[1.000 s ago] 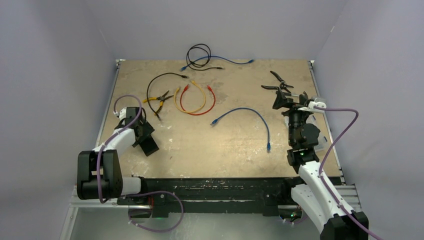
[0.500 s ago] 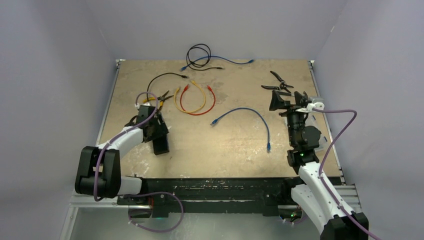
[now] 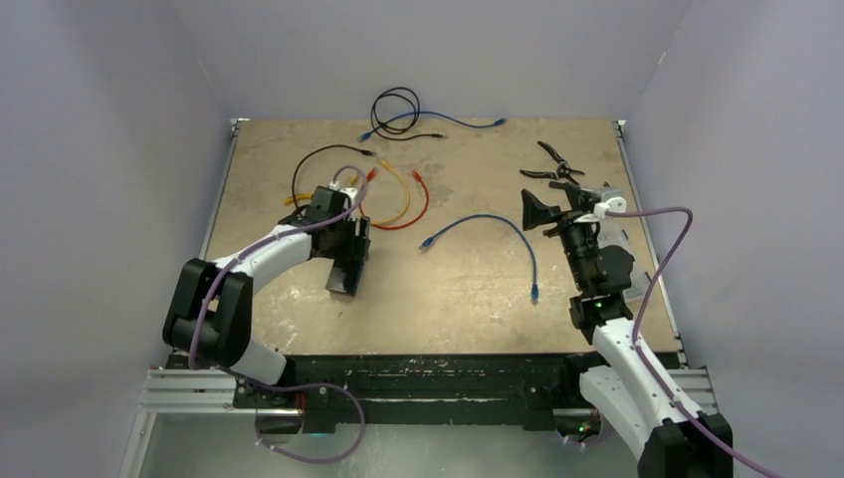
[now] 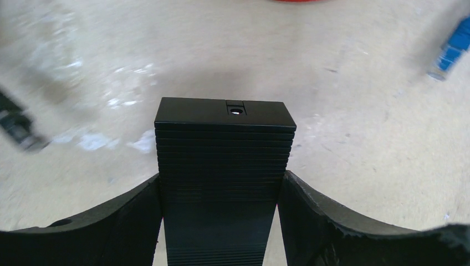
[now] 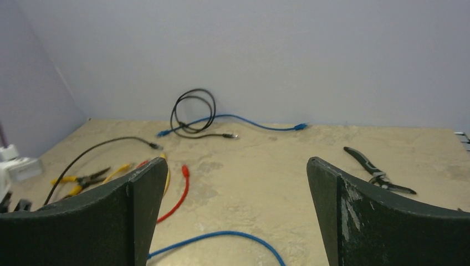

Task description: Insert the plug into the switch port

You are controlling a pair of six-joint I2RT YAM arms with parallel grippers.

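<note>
Left claw (image 3: 343,244), clamped on the switch (image 4: 224,144), has swung in from far left of the blue cable (image 3: 488,216) to near its plug (image 3: 426,242), staging the port. Right claw (image 3: 535,211), wide and empty, hangs right of it.

Switch (image 3: 345,269), perhaps on the table (image 3: 458,299), lies left of central cable (image 3: 488,216).

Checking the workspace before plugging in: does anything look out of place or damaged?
Nothing looks damaged. The black coiled cable lies at the far edge of the table, by the back wall. The switch is clamped in the left gripper.
</note>
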